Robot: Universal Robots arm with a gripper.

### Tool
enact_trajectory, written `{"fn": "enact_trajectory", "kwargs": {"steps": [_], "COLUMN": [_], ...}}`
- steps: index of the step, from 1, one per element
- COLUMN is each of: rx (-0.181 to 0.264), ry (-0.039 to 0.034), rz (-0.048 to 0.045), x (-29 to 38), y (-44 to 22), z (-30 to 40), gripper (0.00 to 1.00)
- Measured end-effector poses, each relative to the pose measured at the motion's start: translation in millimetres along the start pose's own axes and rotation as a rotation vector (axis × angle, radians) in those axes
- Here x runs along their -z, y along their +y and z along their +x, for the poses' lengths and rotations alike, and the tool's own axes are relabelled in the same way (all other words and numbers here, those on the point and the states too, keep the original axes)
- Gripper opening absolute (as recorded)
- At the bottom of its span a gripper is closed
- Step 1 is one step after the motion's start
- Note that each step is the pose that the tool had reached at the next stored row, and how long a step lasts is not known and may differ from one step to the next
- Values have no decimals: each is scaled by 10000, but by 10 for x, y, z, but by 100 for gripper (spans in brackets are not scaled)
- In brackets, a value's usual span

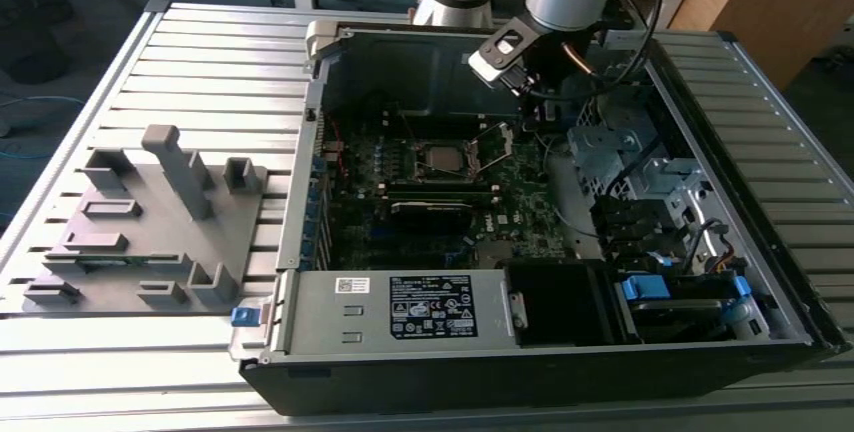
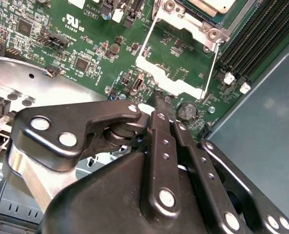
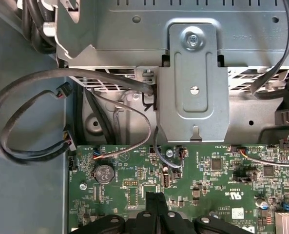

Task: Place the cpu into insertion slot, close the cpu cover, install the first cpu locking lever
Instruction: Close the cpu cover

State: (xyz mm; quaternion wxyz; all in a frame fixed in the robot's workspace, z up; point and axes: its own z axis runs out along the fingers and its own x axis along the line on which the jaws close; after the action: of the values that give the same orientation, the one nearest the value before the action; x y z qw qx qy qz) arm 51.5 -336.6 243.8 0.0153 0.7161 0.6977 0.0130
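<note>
A grey fixture (image 1: pixel 147 217) stood on the slatted table (image 1: pixel 80 72) outside the open computer case (image 1: pixel 534 352). Inside the case, the cpu (image 1: pixel 438 159) sat in its socket, with the cpu cover (image 2: pixel 168 78) raised. The gripper (image 3: pixel 156 200), fingers pressed together and empty, hung above the case's board near looping cables (image 3: pixel 17 122), its tips partly cut off in the first wrist view.

Fingers (image 3: pixel 151 207) together over green motherboard (image 3: pixel 207 181)
</note>
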Motion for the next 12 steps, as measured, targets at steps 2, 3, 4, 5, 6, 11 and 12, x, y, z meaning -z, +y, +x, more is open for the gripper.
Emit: {"fn": "enact_trajectory", "kwargs": {"steps": [2,3,4,5,6,11,12], "rx": [0,0,0,0,1,0,1], "ry": [0,0,-1,0,-4,-1,0], "rz": [0,0,0,0,1,0,0], "x": [-10,-15,-20,-23,-23,-25,-25], "y": [0,0,0,-1,-1,-1,-3], "z": [0,0,0,0,0,0,0], "gripper": [10,10,10,10,10,10,10]}}
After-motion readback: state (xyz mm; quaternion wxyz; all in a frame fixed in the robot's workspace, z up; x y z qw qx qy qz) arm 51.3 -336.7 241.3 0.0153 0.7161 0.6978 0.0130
